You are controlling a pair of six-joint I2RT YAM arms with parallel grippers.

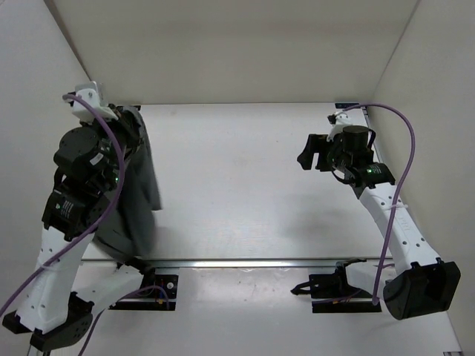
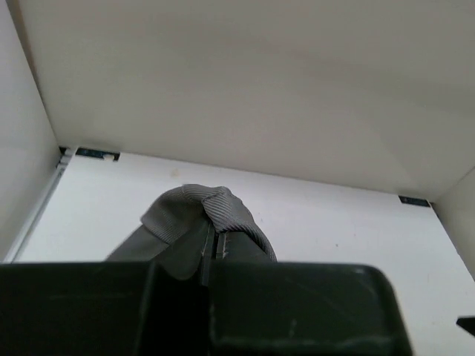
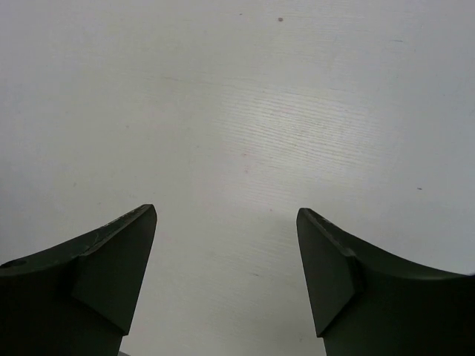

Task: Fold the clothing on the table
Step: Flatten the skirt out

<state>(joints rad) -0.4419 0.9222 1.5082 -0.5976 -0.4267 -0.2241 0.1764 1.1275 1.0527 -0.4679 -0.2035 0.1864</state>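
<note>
One pinch held everything: the left tool (image 2: 211, 248) was clamped on a bunched bit of the clothing (image 1: 142, 185), which dangled over the left side of the desk (image 1: 245, 170), and the right tool (image 3: 226, 252) gaped well apart, so I figured it could slip or fold lopsided.

The right hand (image 3: 226, 210) gapes wide over the table (image 3: 237, 111).

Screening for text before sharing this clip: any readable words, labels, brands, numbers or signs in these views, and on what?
None readable. No print shows on the clothing, the table, the left gripper or the right gripper.
</note>
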